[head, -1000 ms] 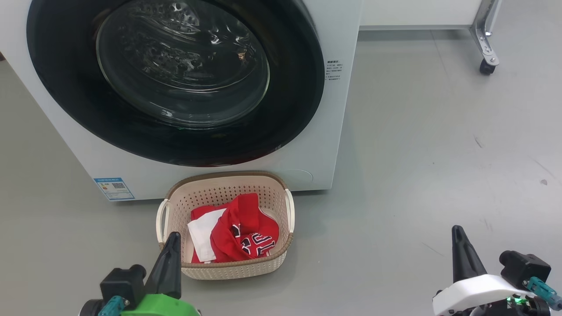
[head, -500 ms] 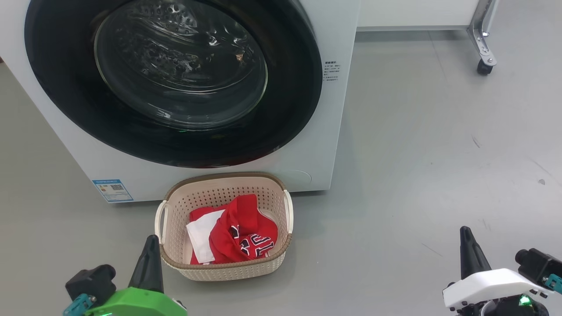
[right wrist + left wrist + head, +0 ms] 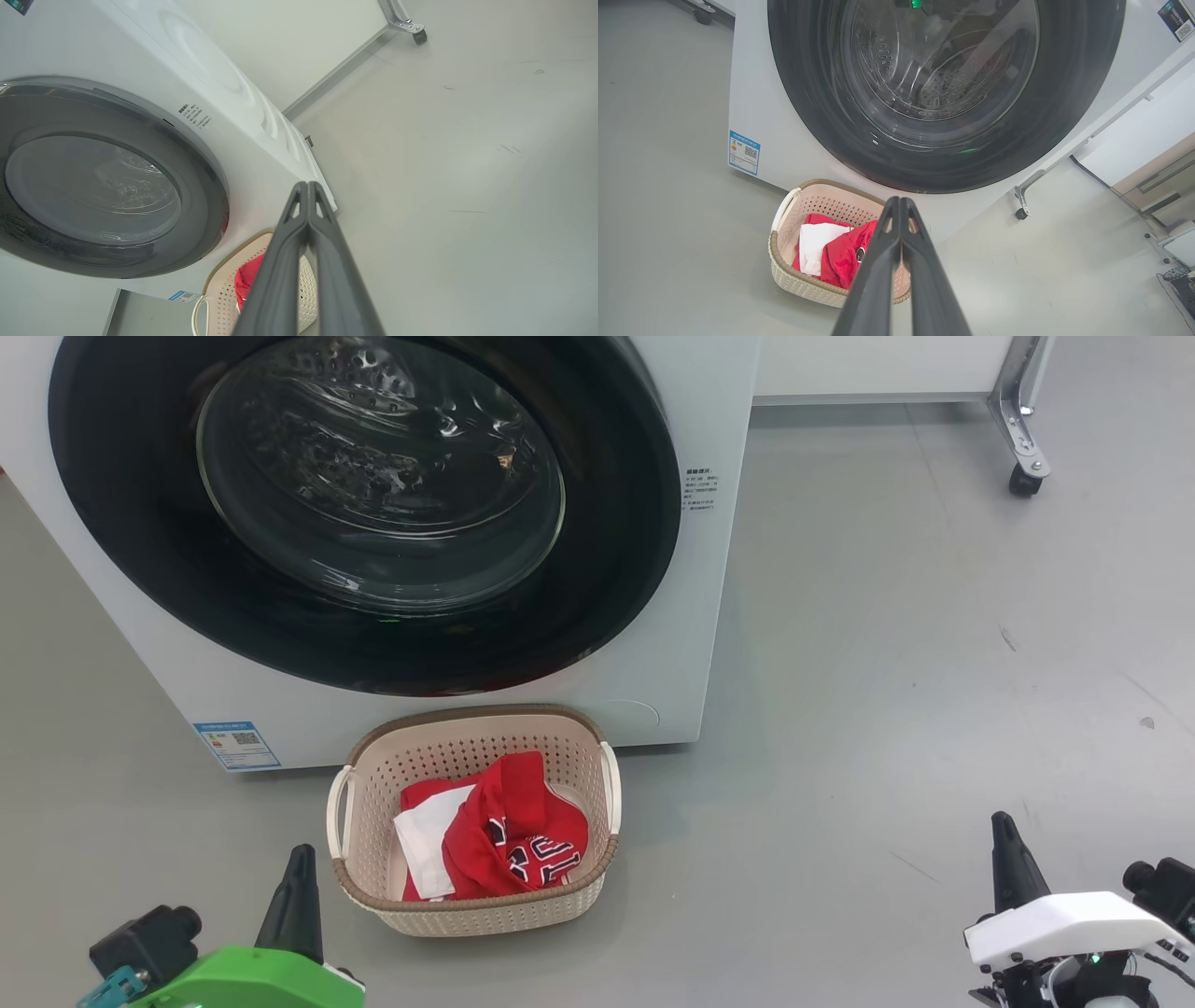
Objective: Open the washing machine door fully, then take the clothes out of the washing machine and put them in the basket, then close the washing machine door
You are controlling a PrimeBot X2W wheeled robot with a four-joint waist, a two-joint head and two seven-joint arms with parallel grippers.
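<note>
The washing machine door [image 3: 364,504] [image 3: 945,88] [image 3: 103,182], black-rimmed with a bulging glass bowl, lies flush against the white washing machine [image 3: 709,569]. Right in front of the machine stands the cream basket [image 3: 476,821] [image 3: 784,275] [image 3: 219,294] on the floor, holding the red clothes [image 3: 504,840] [image 3: 840,256] with a white patch. My left gripper [image 3: 299,863] [image 3: 900,201] hovers just left of the basket's near corner, shut and holding nothing. Far to the right, over bare floor, my right gripper [image 3: 1004,829] [image 3: 307,185] is shut too, with nothing in it.
A blue label [image 3: 235,744] sits on the machine's lower left front. A metal frame leg with a castor [image 3: 1024,481] stands at the back right. Open grey floor [image 3: 934,663] stretches to the right of the machine and basket.
Both grippers have moved slightly outward in the head view, the left one moving left, off the basket's edge. The camera has shifted slightly. Door, basket and clothes are still.
</note>
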